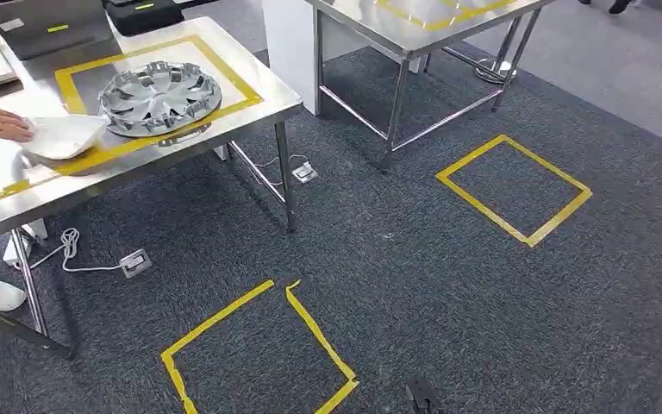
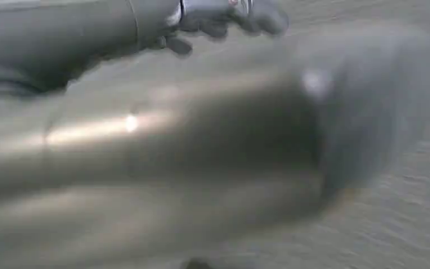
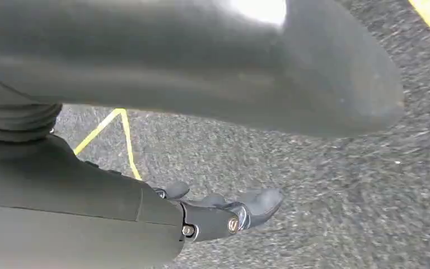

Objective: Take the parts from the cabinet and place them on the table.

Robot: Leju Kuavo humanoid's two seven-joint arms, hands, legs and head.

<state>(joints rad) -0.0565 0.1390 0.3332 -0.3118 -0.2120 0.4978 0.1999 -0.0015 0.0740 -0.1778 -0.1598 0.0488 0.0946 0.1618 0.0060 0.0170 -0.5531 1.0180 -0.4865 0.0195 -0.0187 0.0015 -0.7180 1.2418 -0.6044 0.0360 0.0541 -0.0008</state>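
A silver hubcap [image 1: 160, 97] lies on the steel table [image 1: 259, 69] at the upper left, inside a yellow tape frame. Beside it, a white curved part [image 1: 63, 136] rests on the tape line, with a person's hand [image 1: 0, 122] touching it. In the left wrist view, which is blurred, my left hand [image 2: 224, 19] hangs over the grey carpet holding nothing. My right hand [image 3: 229, 210] also hangs above the carpet, with its fingers [image 3: 260, 203] loosely extended, the thumb apart from them and nothing held.
A second steel table [image 1: 414, 39] stands further back. Two yellow tape squares [image 1: 513, 185] [image 1: 259, 354] mark the carpet. A power strip with a white cable [image 1: 135, 261] lies under the near table. A grey case [image 1: 47, 26] and a black case [image 1: 142, 13] sit at the table's back.
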